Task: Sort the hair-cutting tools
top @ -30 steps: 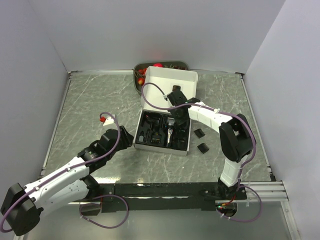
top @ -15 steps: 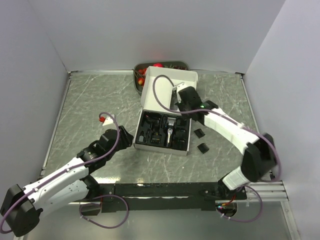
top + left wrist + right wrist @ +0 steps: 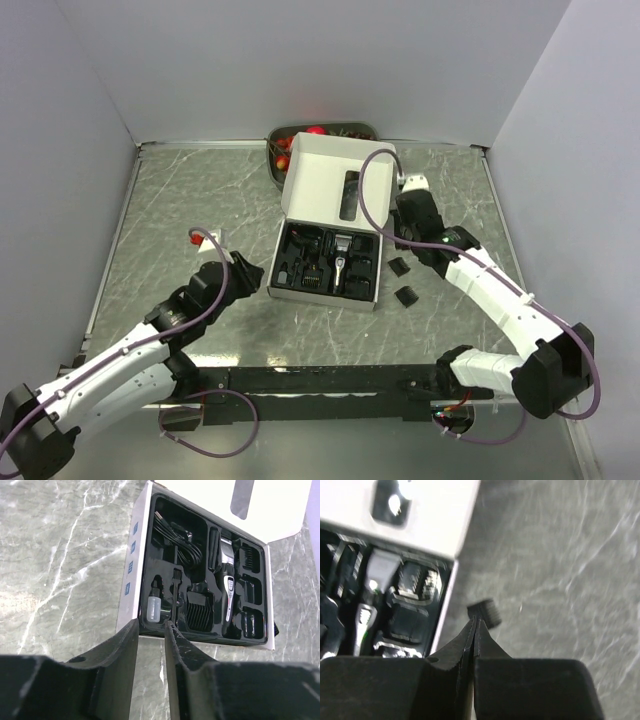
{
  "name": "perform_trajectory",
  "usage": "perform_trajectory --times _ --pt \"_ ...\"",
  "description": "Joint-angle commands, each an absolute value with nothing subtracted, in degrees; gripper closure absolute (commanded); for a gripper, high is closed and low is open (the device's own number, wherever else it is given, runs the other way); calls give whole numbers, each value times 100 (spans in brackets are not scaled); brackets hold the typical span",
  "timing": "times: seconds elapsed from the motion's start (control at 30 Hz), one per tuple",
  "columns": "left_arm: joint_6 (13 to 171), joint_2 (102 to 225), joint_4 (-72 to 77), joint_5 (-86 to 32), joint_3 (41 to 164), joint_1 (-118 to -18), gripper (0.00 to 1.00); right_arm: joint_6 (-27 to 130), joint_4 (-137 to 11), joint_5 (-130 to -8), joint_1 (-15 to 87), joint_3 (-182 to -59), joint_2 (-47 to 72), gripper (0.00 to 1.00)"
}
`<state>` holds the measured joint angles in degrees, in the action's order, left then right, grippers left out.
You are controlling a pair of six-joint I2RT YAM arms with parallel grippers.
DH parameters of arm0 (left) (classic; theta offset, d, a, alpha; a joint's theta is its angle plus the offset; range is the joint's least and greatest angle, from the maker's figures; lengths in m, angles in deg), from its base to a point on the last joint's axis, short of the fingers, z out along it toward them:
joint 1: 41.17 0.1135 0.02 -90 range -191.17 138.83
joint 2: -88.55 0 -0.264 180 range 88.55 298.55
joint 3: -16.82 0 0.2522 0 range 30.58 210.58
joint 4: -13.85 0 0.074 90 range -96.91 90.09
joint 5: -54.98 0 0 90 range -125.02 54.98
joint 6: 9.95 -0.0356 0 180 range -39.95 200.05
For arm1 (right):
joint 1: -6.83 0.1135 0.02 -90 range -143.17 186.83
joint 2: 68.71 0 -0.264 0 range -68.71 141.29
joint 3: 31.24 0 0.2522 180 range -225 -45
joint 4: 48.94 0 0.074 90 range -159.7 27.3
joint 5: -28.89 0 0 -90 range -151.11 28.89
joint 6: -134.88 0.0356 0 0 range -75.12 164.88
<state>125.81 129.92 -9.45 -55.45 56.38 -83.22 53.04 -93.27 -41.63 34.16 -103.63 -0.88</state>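
Blurring softens the right wrist view.
Right hand (image 3: 474, 627) is pinched shut, empty, near a comb guard (image 3: 486, 613); left hand (image 3: 151, 645) narrowly parted before the clipper box (image 3: 131, 575).

The grey marbled table (image 3: 180, 210) carries an open box (image 3: 330, 262), a fruit tray (image 3: 272, 160) and seemingly two loose comb guards (image 3: 407, 296)

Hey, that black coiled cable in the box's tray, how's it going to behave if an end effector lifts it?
The coiled cable is probably floppy: it lies in loose loops, so pinching one strand may let the rest uncoil and trail. It looks light. Its compartment in the box seems snug, so loops might snag on the tray walls.
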Motion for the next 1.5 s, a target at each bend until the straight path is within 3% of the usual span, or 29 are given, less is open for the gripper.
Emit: perform_trajectory --times 0.0,0.07,0.4,0.67,1.47 --pt "12645 12959 -799 -5383 5598 -8319 68 6148 -10067 -4290 3416 -9889 -173 100" --pt "12655 12995 -800 -5243 5615 -8319 71 6342 -10058 -4835 3416 -9625 -139 100" --pt "12681 12828 -765 -5383 5475 -8327 71 7353 -9453 -5012 3416 -9035 19 100" --pt "12742 12722 -879 -5515 5404 -8319 73 8117 -9215 -4424 3416 -9387 1310 100" --pt "12698 13328 -694 -5840 5589 -8319 73 8689 -8397 -4556 2520 -9702 2515 100"
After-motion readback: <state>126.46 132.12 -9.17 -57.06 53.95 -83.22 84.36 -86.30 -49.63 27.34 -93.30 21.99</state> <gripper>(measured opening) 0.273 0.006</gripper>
